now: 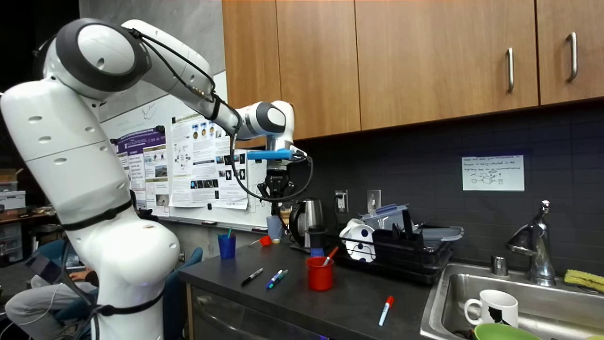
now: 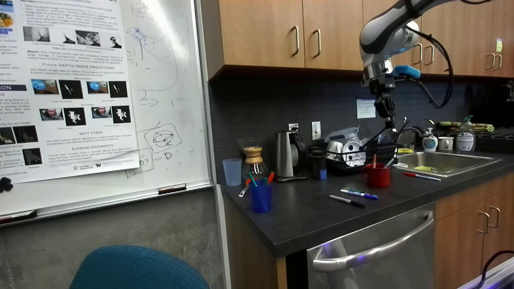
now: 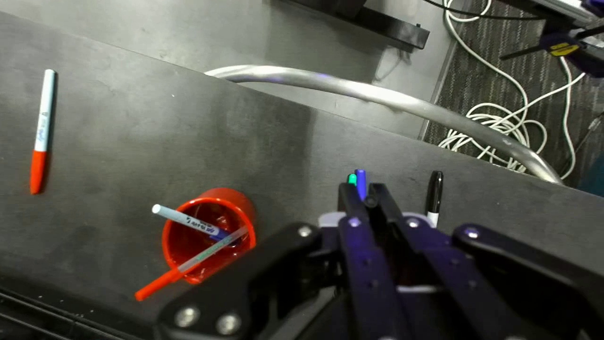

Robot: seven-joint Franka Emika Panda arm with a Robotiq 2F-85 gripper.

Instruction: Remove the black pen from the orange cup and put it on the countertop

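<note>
The countertop (image 3: pixel 118 141) lies beneath the gripper (image 3: pixel 363 190), whose jaws stand narrow; whether they pinch anything I cannot tell. In the wrist view, the orange cup (image 3: pixel 188 246) sits left of them; right, the black pen (image 3: pixel 434 192) lies out. Placing looks still to come; the next move likely calls for lowering.

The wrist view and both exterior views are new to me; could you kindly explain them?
This is a white robot arm ending in a black gripper. Two pictures come from cameras standing apart from the arm; the wrist view, from a camera mounted on it, looks down. On the countertop, the orange cup holds a pale pen and a red-ended pen. Outside it lie the black pen, a blue pen, a green pen and another red-ended pen. The gripper's fingers are close together; I cannot tell whether they hold anything.
</note>
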